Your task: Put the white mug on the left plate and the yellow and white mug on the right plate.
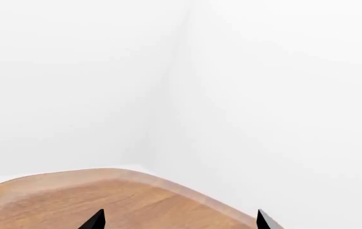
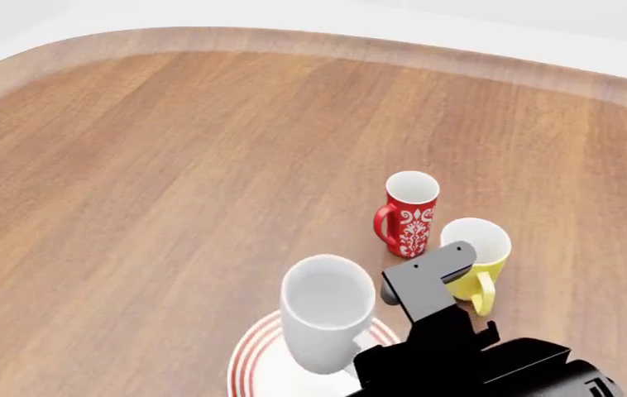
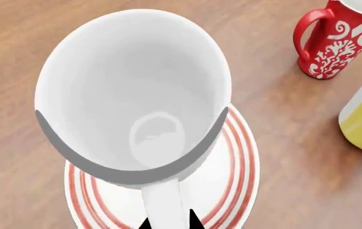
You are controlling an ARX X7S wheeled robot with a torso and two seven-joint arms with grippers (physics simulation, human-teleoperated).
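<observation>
Closest in, the right gripper point(image 3: 166, 223) is clamped on the handle of the white mug point(image 2: 326, 312), holding it upright over the plate point(image 2: 250, 365) at the near table edge. Can't tell if the mug's base is touching the plate or just above it. Only this one plate is in view. Just to the right, the yellow mug point(image 2: 476, 258) stands on bare wood, with the red mug point(image 2: 408, 213) right behind it, so that side's pretty tight. Left and far side of the table point(image 2: 159, 165) is wide open wood, out to a rounded rim. The left gripper point(image 1: 179, 220) has its tips spread apart, holding nothing, above a rounded table corner, white walls beyond.
</observation>
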